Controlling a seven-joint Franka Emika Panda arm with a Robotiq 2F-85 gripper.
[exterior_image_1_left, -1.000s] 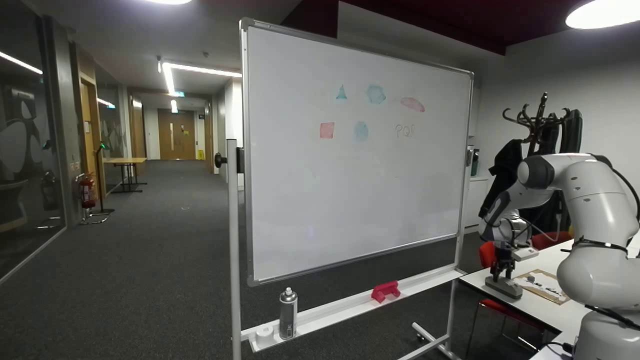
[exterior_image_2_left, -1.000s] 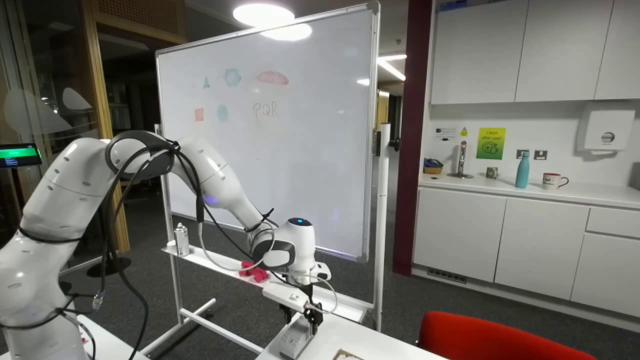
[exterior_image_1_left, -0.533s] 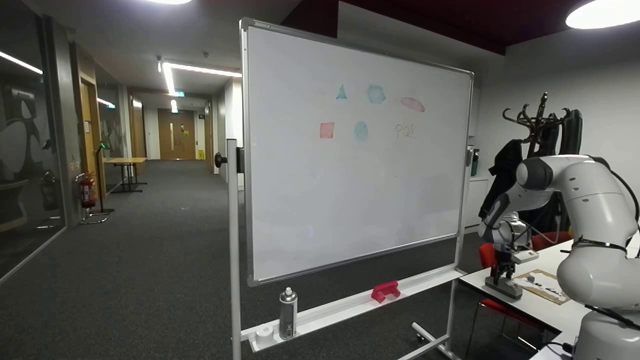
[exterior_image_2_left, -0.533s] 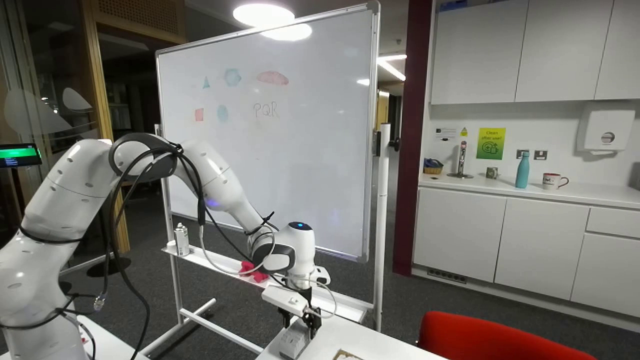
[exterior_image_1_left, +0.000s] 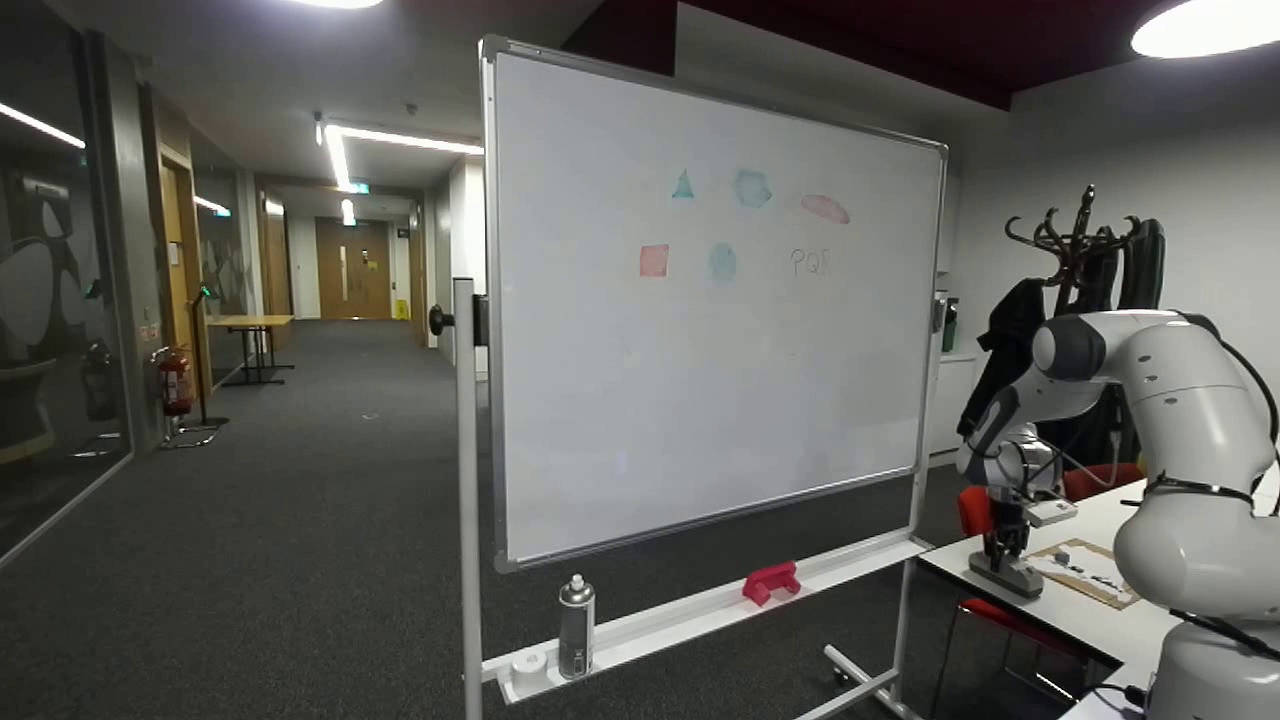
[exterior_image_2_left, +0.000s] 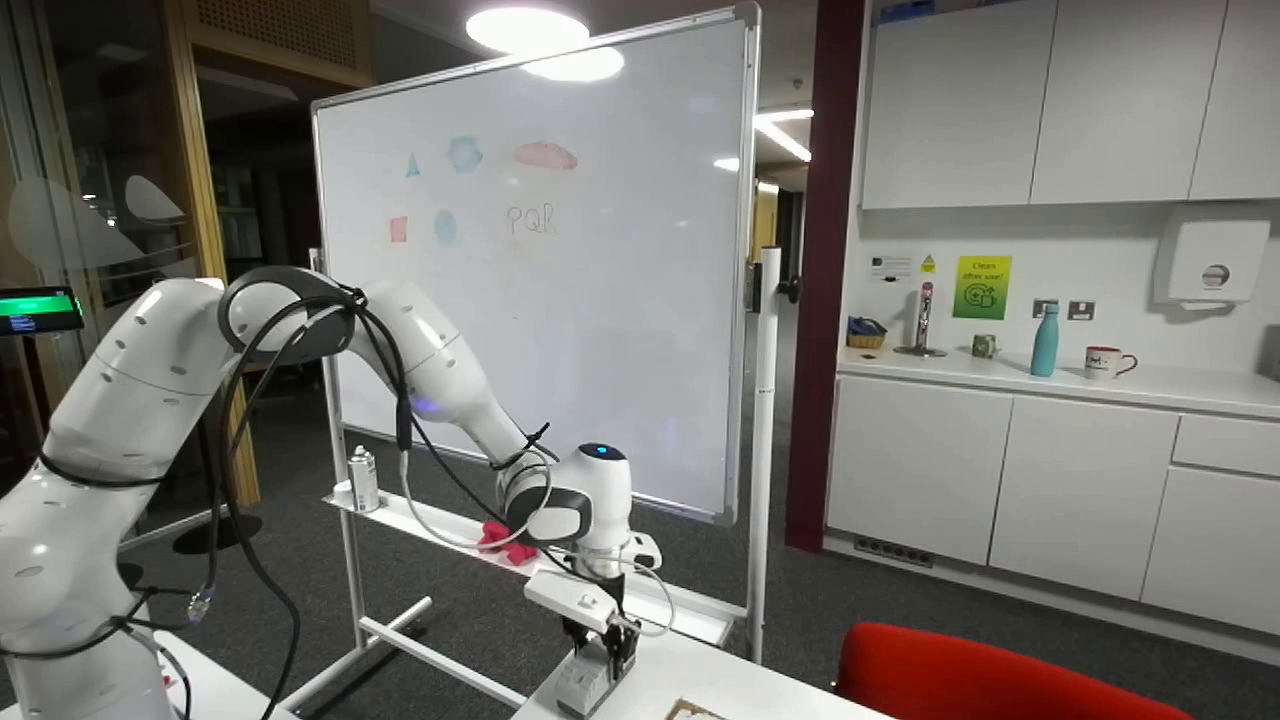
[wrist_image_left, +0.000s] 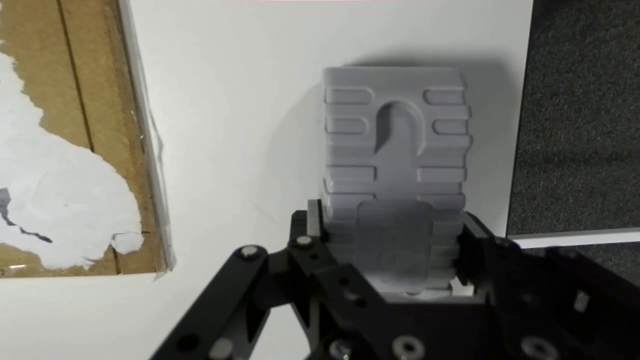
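beside the whiteboard (exterior_image_2_left: 600, 300), the arm (exterior_image_2_left: 430, 370) is arching over a white table (wrist_image_left: 225, 125), its gripper (wrist_image_left: 390, 222) pointing down and clasping (from both sides) a grey ribbed block (wrist_image_left: 395, 175).

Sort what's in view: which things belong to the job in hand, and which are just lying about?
In the job:
Grey, ridged, oblong plastic block
Black two-fingered end effector, closed on the block

Apparently just lying about:
Flat brown cardboard piece
Silver cylindrical spray can
Turquoise cylindrical bottle
White handled mug
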